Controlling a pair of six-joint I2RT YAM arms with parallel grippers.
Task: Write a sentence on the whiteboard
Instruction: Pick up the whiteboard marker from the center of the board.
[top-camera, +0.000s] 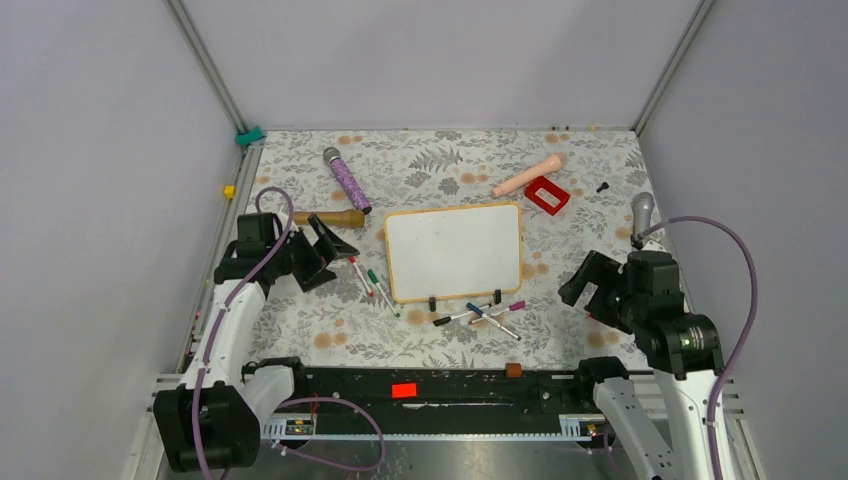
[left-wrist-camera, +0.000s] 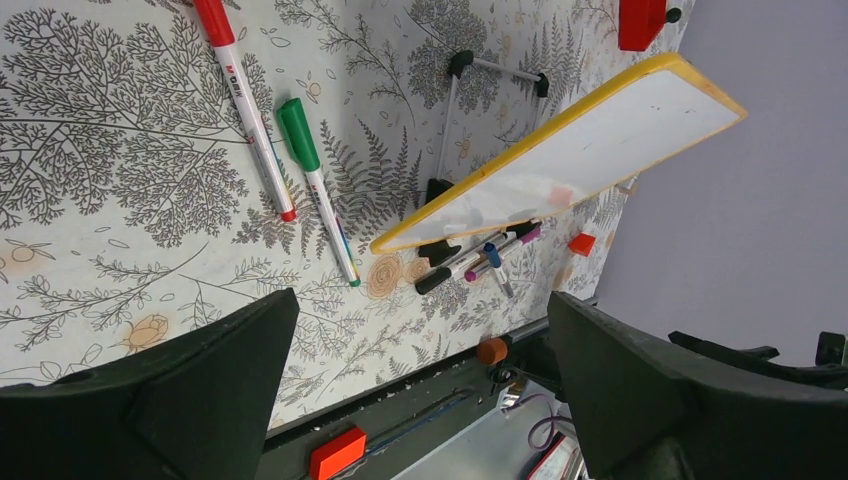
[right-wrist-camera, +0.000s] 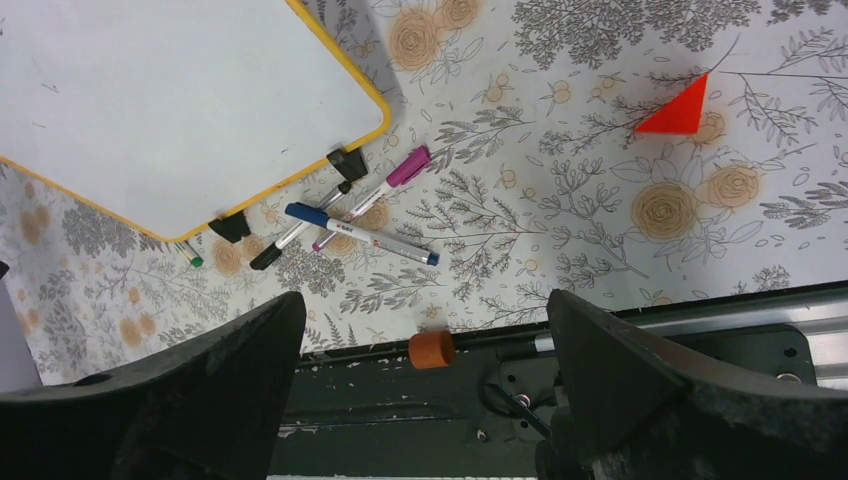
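**Q:** Largest item?
**A:** One whiteboard (top-camera: 453, 250), yellow-edged, its face plain white, tilted up on the table between the two pincers.
**Q:** And the pincers?
**A:** Two: the left pincer (left-wrist-camera: 420, 305) and the right pincer (right-wrist-camera: 420, 300). Both have jaws spread wide with nothing between them.
**Q:** Markers?
**A:** Five. A red-capped marker (left-wrist-camera: 245, 105) and a green-capped marker (left-wrist-camera: 312, 180) lie side by side between the left pincer and the board. Three crossed markers (right-wrist-camera: 350, 215) lie ahead of the right pincer, at the board's near edge.
**Q:** Smallest?
**A:** Two black clip feet (top-camera: 432, 303), on that same edge.
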